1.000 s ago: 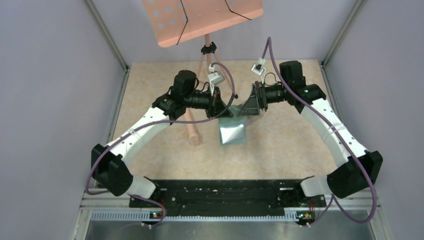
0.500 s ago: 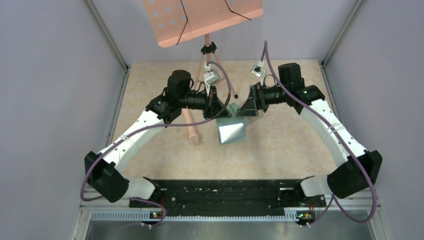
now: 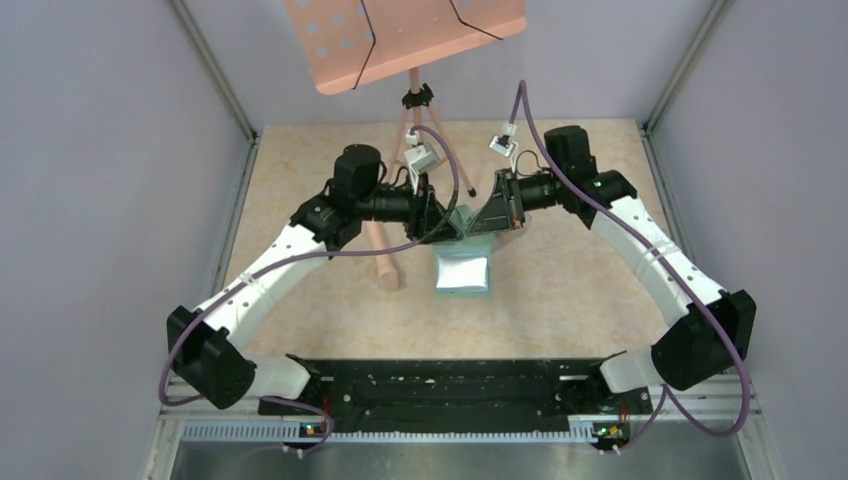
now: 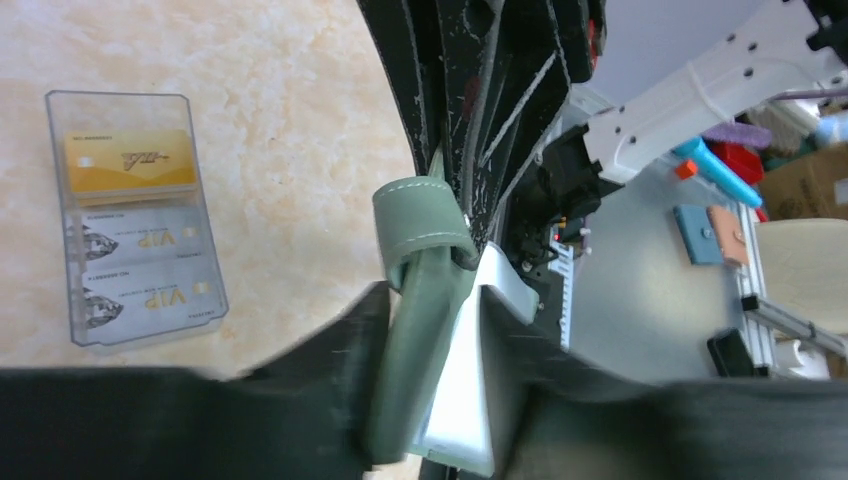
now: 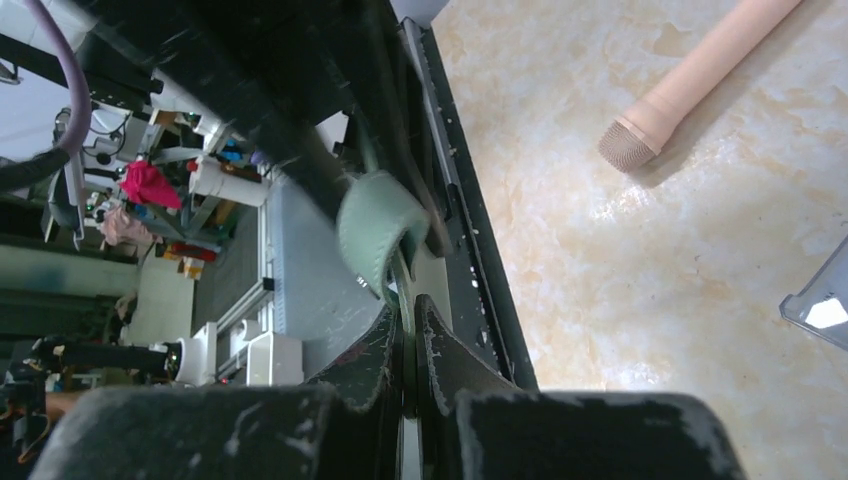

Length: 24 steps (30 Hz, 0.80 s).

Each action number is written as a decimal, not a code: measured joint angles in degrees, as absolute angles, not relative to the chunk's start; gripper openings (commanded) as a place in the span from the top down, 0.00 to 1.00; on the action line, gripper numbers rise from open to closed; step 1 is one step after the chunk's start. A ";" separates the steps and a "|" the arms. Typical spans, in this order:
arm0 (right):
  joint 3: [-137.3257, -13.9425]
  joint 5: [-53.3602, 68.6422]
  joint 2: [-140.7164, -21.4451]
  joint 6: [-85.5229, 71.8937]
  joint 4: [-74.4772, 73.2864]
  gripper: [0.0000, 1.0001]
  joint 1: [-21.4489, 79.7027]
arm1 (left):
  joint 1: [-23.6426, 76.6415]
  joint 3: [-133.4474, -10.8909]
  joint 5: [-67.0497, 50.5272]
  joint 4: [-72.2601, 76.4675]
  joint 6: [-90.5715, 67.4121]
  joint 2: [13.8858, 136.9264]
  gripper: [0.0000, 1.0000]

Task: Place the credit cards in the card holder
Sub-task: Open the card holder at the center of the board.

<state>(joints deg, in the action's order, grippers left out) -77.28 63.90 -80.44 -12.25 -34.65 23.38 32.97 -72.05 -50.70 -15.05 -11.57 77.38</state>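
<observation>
Where the two arms meet: centre of the top view, wrists facing each other over the table [image 3: 560, 290].
Card holder [image 3: 463, 272]: sage green, caught between both grippers at frame centre, with a shiny inner leaf spread toward the lower edge of the top view.
Strap [image 4: 425, 225]: green stitched loop, curled at the middle of each wrist view.
Left gripper [image 3: 447, 222]: fingers parted, one on each side of the holder's green cover and pale sleeve in the lower middle of the left wrist view; whether they press it or have let go, I cannot tell.
Right gripper [image 5: 410, 320]: fingers clenched on a thin green edge of the holder, lower middle of the right wrist view.
Credit cards [image 4: 135, 240]: upper left of the left wrist view, one orange-yellow above two white-grey, all lying inside the clear box [image 4: 60, 215], well apart from the holder.
Pink rod [image 5: 690, 85]: upper right of the right wrist view, lying on the table.
</observation>
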 measured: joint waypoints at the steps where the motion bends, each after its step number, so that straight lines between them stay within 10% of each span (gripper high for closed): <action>1: -77.23 63.88 -80.47 -12.67 -34.30 1.00 23.38 | 33.04 -71.79 -49.60 -15.11 -11.57 76.99 0.36; 4: -77.23 62.37 -80.51 -13.65 -33.50 1.00 23.35 | 33.15 -70.52 -44.27 -15.64 -11.86 75.05 0.15; 11: -77.01 56.95 -80.51 -16.19 -32.01 1.00 21.34 | 33.04 -64.97 -28.88 -17.96 -13.37 68.51 0.01; 24: -74.46 54.61 -80.14 -21.10 -28.49 1.00 19.25 | 31.05 -67.09 -14.79 -33.50 -20.93 76.66 0.08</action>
<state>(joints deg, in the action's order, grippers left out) -74.46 54.61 -80.14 -21.10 -28.49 19.25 31.05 -67.09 -14.79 -33.50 -20.93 76.66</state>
